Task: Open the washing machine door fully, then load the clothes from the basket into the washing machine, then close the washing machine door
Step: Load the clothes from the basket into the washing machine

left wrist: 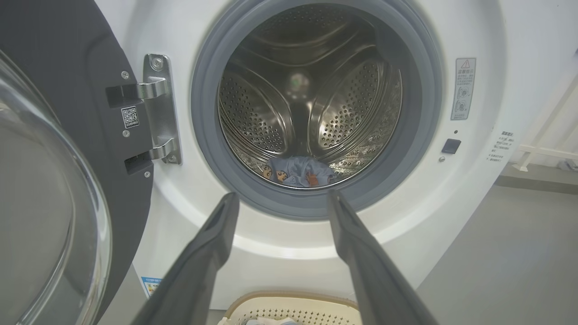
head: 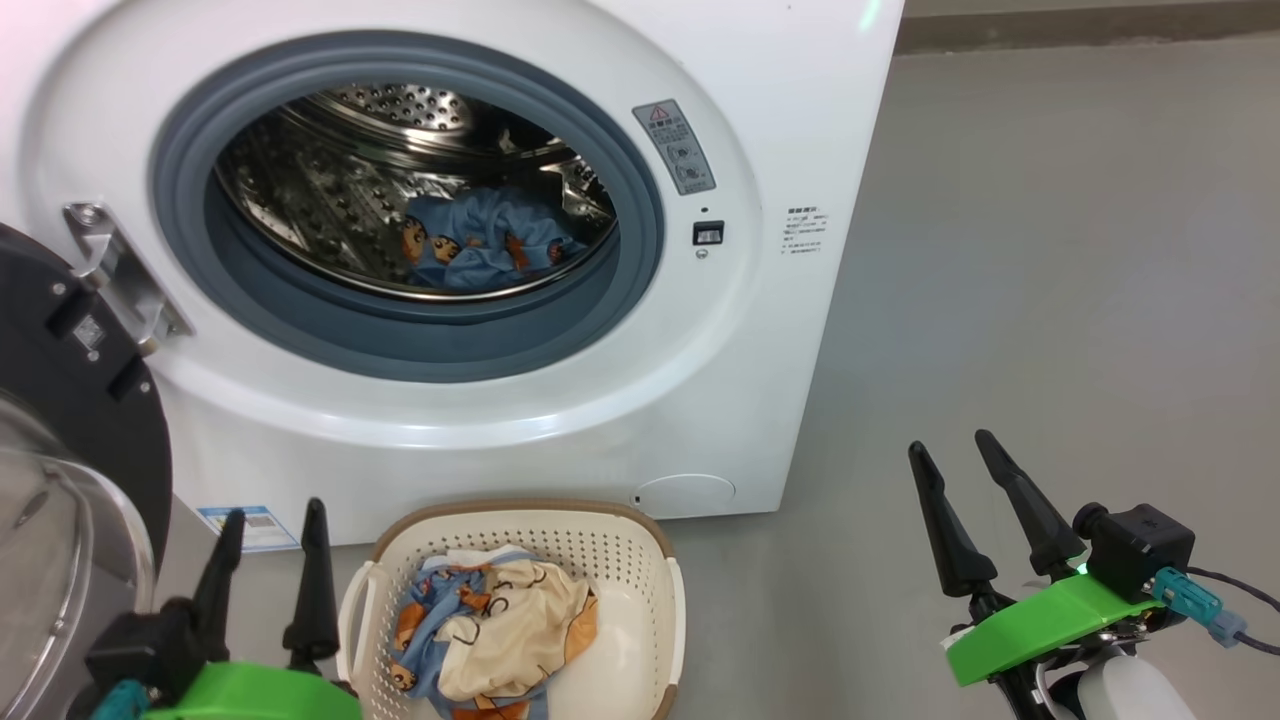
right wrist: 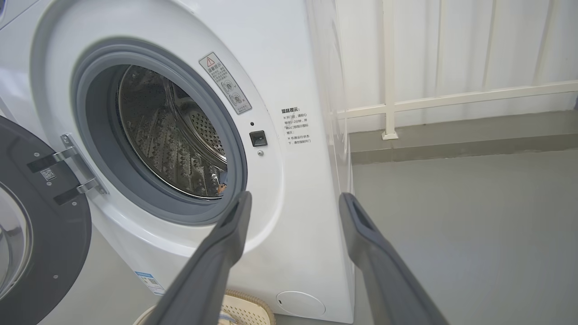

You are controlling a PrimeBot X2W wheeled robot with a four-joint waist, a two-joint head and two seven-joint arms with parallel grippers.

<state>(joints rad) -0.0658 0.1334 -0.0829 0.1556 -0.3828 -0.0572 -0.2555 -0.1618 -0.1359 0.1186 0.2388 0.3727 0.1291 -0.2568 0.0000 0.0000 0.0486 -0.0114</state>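
Observation:
The white washing machine (head: 760, 330) stands with its black door (head: 70, 400) swung wide to the left, glass bowl bulging outward. One light-blue printed piece (head: 480, 245) lies inside the steel drum (left wrist: 311, 104). More clothes (head: 490, 625), blue and cream, fill the cream basket (head: 620, 540) on the floor before the machine. My left gripper (head: 275, 515) is open and empty, just left of the basket. My right gripper (head: 955, 445) hangs open and empty over bare floor to the right. In the left wrist view the fingers (left wrist: 212, 239) point at the drum opening.
Grey floor (head: 1050, 300) stretches to the right of the machine. A white railing (right wrist: 451, 99) and a low kerb run along the back. The open door and its metal hinge (left wrist: 158, 108) crowd the left side. A round cover (head: 685, 495) sits low on the machine's front.

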